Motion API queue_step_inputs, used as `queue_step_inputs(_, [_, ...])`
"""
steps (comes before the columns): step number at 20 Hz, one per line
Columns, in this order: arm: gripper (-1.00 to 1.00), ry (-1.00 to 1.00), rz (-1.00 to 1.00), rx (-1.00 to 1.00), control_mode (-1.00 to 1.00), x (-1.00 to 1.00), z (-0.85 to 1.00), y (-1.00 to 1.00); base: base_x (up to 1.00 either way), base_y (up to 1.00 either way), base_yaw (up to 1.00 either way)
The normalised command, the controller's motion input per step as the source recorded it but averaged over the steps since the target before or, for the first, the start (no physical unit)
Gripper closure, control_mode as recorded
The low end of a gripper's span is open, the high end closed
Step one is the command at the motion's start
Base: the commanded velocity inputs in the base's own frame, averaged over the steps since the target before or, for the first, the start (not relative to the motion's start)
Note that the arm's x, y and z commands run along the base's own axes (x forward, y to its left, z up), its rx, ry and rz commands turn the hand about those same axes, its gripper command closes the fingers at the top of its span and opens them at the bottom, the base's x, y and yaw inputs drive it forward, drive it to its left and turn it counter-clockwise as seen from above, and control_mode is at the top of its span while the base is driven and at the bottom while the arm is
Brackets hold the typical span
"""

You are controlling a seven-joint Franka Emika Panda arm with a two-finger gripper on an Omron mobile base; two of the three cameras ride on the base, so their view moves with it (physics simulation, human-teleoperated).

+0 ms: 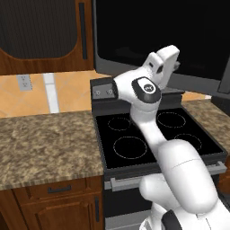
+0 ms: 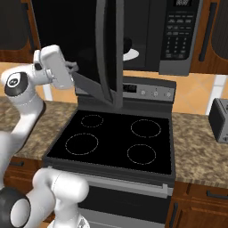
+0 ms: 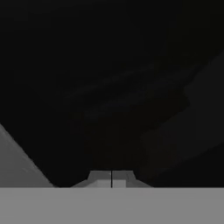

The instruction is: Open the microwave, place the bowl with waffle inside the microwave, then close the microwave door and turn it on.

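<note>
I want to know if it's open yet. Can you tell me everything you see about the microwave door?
The microwave door is a wide dark glass panel in a grey frame, with a slanted grey bar handle. It stands swung out over the stove, seen at an angle from the right base view, so the microwave is open. The shut gripper is right against its outer face.

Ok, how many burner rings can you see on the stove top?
4 on the stove: back left, back right, front left, front right. None look hidden.
</note>
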Motion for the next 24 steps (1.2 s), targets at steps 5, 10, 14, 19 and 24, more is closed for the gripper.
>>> queue_step_inputs(5, [1.00, 1.00, 0.26, 0.00, -1.00, 0.69, 0.08, -0.07, 0.00, 0.00, 0.00])
queue_step_inputs(10, [1.00, 0.73, 0.25, 0.07, -1.00, 1.00, 0.10, -0.28, 0.00, 0.00, 0.00])
queue_step_inputs(14, [1.00, 0.28, 0.22, 0.23, -1.00, 1.00, -0.04, -0.65, 0.00, 0.00, 0.00])
queue_step_inputs(19, [1.00, 0.02, 0.29, 0.21, -1.00, 1.00, -0.37, -0.71, 0.00, 0.00, 0.00])
queue_step_inputs(24, [1.00, 0.00, 0.32, 0.21, -1.00, 1.00, -0.34, -0.64, 0.00, 0.00, 0.00])
